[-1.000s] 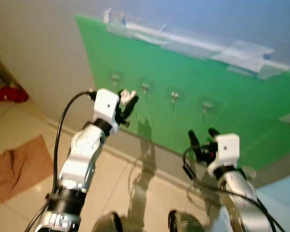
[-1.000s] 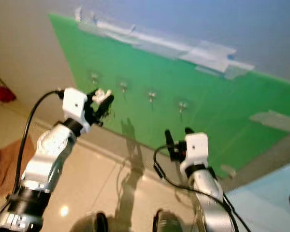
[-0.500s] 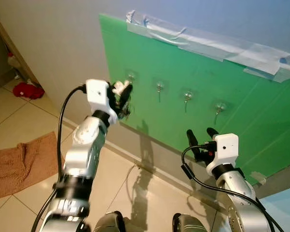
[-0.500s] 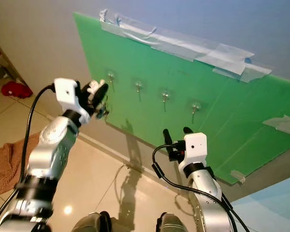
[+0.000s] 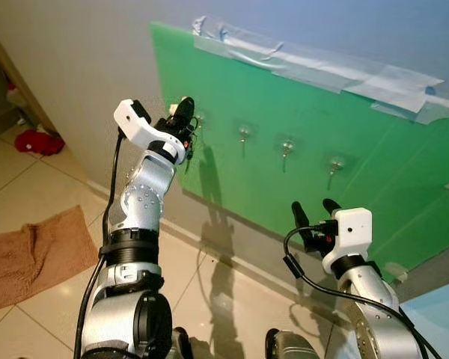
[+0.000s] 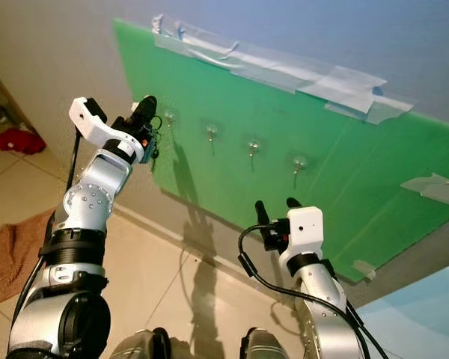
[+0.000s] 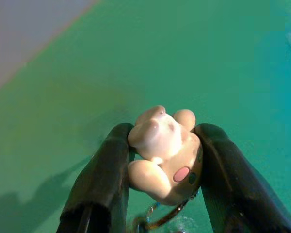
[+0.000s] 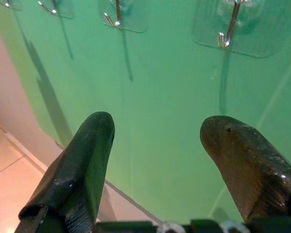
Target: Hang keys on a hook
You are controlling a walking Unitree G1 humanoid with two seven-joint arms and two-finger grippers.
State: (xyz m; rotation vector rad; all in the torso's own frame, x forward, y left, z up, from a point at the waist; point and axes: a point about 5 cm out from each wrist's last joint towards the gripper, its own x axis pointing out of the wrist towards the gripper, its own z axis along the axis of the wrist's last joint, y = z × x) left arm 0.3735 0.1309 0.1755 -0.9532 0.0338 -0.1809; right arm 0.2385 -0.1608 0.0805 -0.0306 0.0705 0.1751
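I see the left gripper (image 7: 157, 170) pinching the cream figurine keychain (image 7: 164, 159) between both fingers, key ring dangling below, raised against the green board (image 5: 299, 187) at the leftmost hook (image 6: 168, 118). Right gripper (image 8: 157, 155) is spread, holding nothing, facing the board lower down.
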